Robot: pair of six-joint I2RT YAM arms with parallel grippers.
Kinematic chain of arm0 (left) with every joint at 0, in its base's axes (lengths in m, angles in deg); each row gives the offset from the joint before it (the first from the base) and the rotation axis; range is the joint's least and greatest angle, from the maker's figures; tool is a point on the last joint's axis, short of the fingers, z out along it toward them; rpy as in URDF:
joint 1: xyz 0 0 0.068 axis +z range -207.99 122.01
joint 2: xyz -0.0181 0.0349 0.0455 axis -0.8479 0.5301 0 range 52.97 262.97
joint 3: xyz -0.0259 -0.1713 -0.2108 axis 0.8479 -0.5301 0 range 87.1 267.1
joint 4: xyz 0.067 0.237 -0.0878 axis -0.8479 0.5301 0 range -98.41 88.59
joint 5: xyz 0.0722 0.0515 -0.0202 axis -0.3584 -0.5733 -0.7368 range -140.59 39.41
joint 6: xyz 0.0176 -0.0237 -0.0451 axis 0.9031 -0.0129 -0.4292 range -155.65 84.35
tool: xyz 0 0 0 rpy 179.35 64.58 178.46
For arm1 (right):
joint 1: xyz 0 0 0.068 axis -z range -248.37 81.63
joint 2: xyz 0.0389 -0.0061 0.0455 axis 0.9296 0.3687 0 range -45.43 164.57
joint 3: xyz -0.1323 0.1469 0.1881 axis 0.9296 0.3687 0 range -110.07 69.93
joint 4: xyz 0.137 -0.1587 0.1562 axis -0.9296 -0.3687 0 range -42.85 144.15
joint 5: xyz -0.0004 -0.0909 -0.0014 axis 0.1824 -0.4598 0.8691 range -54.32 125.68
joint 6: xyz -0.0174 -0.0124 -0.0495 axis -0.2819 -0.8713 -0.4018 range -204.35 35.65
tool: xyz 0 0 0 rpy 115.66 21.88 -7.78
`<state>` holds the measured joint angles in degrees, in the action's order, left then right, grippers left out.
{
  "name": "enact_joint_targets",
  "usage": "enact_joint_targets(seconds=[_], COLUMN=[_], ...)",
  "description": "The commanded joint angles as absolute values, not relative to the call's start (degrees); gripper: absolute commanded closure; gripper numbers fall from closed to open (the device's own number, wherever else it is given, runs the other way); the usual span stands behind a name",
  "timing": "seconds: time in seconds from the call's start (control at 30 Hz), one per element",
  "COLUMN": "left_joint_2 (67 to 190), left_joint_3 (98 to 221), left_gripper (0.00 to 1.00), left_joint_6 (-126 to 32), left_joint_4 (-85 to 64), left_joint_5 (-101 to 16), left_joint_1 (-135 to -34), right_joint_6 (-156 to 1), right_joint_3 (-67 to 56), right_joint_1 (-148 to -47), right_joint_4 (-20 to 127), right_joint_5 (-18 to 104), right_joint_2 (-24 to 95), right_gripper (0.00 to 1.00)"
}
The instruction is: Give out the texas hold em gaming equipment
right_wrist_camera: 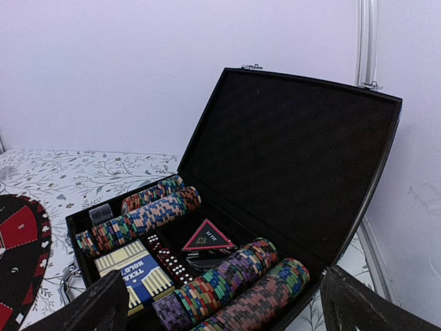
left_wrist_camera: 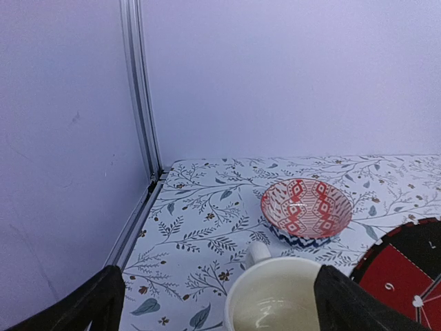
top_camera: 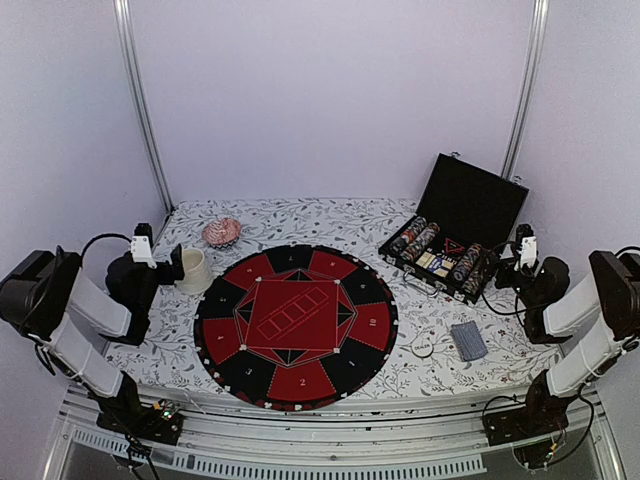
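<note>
The right gripper [right_wrist_camera: 222,293] stands spread wide with nothing between its black fingers [right_wrist_camera: 96,309]. Straight ahead of them and a little lower lies the black hinged case [right_wrist_camera: 296,158], its lid propped open toward the far right. Inside it are rows of striped poker chips [right_wrist_camera: 251,265] laid on edge, and a blue-and-yellow card box [right_wrist_camera: 138,272] sits between the rows.

In the right wrist view the chip rows run from lower left to upper right, oblique to the line between the fingers. The wrist would probably need to turn before the pads could close on the flat faces of a slice.

A grey-blue folded cloth lies flat on the floral tablecloth [top_camera: 330,222]. It is near and to the left of that gripper, with its long axis roughly near-to-far.

The round red-and-black poker mat [top_camera: 296,325] fills the middle of the table.

The left gripper [left_wrist_camera: 220,279] is also spread and empty. It straddles a white ceramic cup [left_wrist_camera: 275,303], with a pink patterned bowl [left_wrist_camera: 306,210] beyond, well apart from every chip and card. The right arm is clearly the nearer one.
</note>
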<state>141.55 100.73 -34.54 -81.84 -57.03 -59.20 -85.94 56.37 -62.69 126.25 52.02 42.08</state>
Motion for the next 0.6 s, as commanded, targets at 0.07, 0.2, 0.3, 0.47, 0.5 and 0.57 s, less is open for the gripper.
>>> enact_joint_targets(seconds=[0.07,0.2,0.3,0.47,0.5,0.57], left_joint_2=[141.63,134.06,127.85,114.07,112.27,110.06], left_joint_3=[101.37,104.42,106.33,111.39,114.2,121.52], left_gripper=[0.02,0.02,0.02,0.02,0.02,0.02], left_joint_6=[-33.69,-35.39,-37.08,-42.63,-44.08,-46.61], left_joint_4=[-82.83,-71.0,-64.89,-52.44,-46.45,-35.04], left_joint_5=[-56.47,-60.31,-65.53,-68.61,-67.84,-64.94], left_joint_1=[-58.67,-58.78,-58.9,-59.21,-59.36,-60.16], right_joint_6=[-86.46,-86.38,-86.24,-83.53,-81.48,-78.32], right_joint_3=[55.68,55.48,55.44,46.65,44.45,38.71], right_joint_1=[-62.94,-62.92,-62.83,-62.02,-61.74,-61.77], right_joint_4=[127.71,127.44,126.93,104.68,101.04,93.41], right_joint_5=[51.42,51.4,51.52,50.84,53.98,61.57], right_joint_2=[42.79,42.76,41.25,29.27,27.25,24.72], right_gripper=[0.01,0.01,0.01,0.01,0.01,0.01])
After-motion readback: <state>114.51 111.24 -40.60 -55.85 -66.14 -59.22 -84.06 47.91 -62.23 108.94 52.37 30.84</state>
